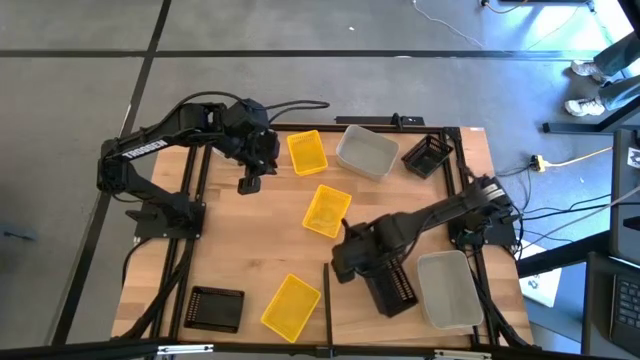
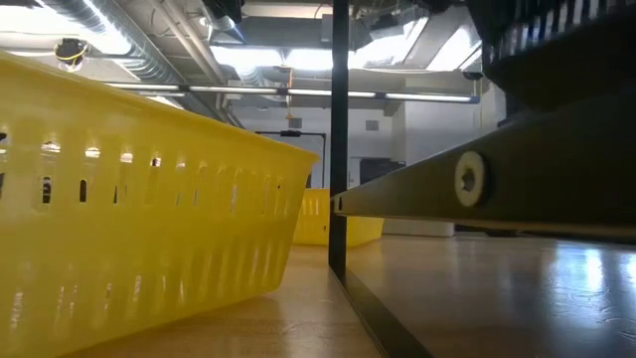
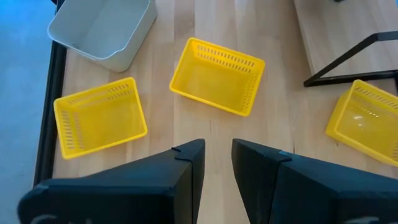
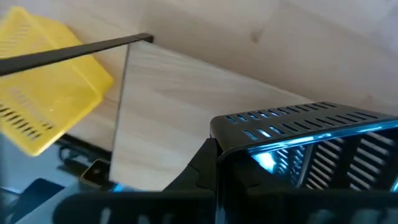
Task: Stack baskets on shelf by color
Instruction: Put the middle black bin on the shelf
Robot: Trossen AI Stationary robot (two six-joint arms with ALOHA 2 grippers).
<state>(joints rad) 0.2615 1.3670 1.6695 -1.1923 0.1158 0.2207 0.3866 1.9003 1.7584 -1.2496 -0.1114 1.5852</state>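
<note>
- Black basket (image 1: pixel 392 288): clenched in the right gripper (image 1: pixel 362 268), above the shelf (image 1: pixel 365 305) beside a grey-white basket (image 1: pixel 448 290).
- Left gripper (image 3: pixel 216 163): released, fingers apart, empty, above yellow baskets (image 3: pixel 216 75).

Left gripper (image 3: pixel 216 163) jaws parted — right gripper (image 1: pixel 352 262) clamped

High camera looked straight down over the whole table. Low camera sat at tabletop level, close against a yellow basket (image 2: pixel 129 209). Wrist cameras faced past their claws; left wrist and high shared the three yellow baskets.
</note>
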